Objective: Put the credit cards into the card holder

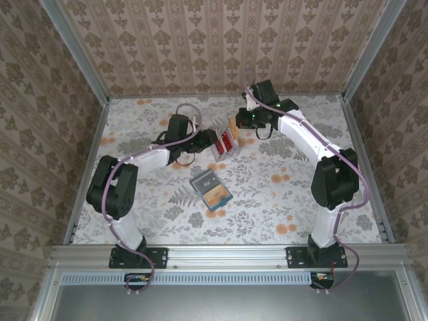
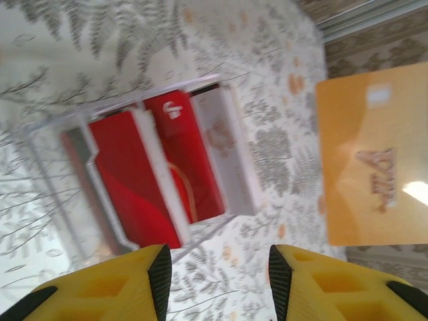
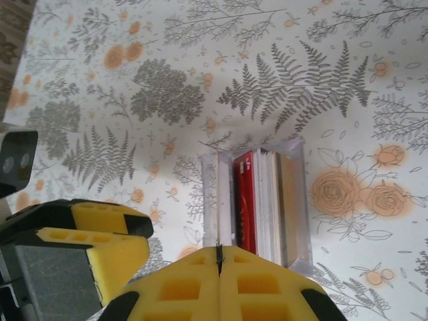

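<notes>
My left claw (image 2: 217,271) is spread, with nothing between its pads. It hangs just above the clear box (image 3: 210,200), which sits mid-table toward the far edge. The red cards (image 2: 134,174) stand on edge in that box, packed face to face with a few pale ones. My right claw (image 3: 219,267) is pressed together just beside the box. As far as I can judge, it pinches the orange card (image 2: 371,154) by one edge, and the card hangs upright in the air. The wallet (image 1: 210,189) lies open and flat near the middle of the table (image 1: 301,214), closer to the near edge than the box and well apart from both claws.

I expect the cards to be almost weightless, thin and stiff, with a little spring if bent. Their faces are slick plastic, so a loose pinch could let one swivel or slip out. Because they are packed tight, only the top edges are free. I would take one by that upper edge, near its middle, with a pad on each flat face, then draw it straight up so its neighbours don't come along.

The wallet looks soft and light. It may slide or fold when a card is pushed into a pocket, so my other claw should probably pin it down.
</notes>
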{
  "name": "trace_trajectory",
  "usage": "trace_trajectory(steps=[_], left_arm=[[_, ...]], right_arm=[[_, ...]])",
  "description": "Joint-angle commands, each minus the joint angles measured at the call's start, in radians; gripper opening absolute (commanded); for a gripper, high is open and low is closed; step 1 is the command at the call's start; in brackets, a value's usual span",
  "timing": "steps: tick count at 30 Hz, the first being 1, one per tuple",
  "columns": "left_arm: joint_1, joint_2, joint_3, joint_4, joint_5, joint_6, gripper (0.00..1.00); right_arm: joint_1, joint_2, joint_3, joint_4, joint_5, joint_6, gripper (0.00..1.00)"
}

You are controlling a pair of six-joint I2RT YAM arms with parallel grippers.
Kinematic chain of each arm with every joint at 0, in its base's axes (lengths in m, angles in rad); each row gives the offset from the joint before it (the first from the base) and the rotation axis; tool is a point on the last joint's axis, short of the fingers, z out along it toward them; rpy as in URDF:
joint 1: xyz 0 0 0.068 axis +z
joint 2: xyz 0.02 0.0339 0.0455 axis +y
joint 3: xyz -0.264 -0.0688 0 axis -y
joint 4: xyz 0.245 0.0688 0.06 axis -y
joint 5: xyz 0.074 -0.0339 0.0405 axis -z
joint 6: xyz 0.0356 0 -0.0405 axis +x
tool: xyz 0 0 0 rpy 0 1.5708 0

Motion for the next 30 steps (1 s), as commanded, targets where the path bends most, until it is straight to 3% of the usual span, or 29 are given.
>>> trace_trajectory(steps=[1,13,21,30], left_arm=[[0.007,-0.055,-0.033,0.166,0.092,-0.080,0.48],[0.037,-0.086,-0.042,0.252,0.179,-0.149,0.51],[0.036,-0.064,-0.044,0.368,0.225,-0.237,0.51],[0.028,-0.049,-0.028,0.374,0.233,-0.246,0.51]], right_arm=[[-0.021,-0.059,-0.041,0.044,-0.103,0.048,0.00],[-0.091,-0.121,-0.179,0.294,-0.426,0.248,0.00],[-0.095,-0.132,-0.231,0.422,-0.538,0.348,0.00],[-0.095,-0.127,-0.275,0.548,-0.608,0.443,0.00]])
